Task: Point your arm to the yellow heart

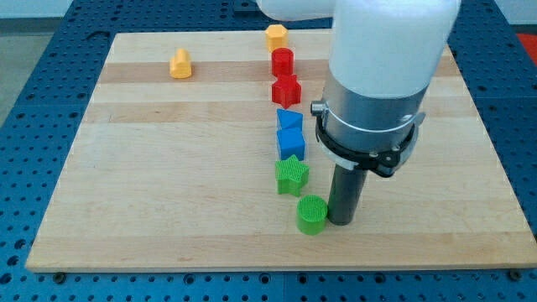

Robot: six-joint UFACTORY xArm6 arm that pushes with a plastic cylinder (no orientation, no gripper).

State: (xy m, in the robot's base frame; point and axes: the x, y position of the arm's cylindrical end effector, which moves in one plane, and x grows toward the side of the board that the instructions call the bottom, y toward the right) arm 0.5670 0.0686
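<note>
The yellow heart (180,64) lies near the view's top left of the wooden board (151,193). My tip (342,221) rests on the board at the view's lower right of centre, just right of a green cylinder (311,215) and touching or nearly touching it. The tip is far from the yellow heart, which is up and to the left. A column of blocks runs up the middle: green star (292,176), blue block (291,143), blue triangle (287,120), red block (286,90), red cylinder (283,61), yellow hexagon (276,36).
The arm's white and grey body (377,75) covers the board's upper right. The board lies on a blue perforated table (25,75), with its edges close to the view's bottom and sides.
</note>
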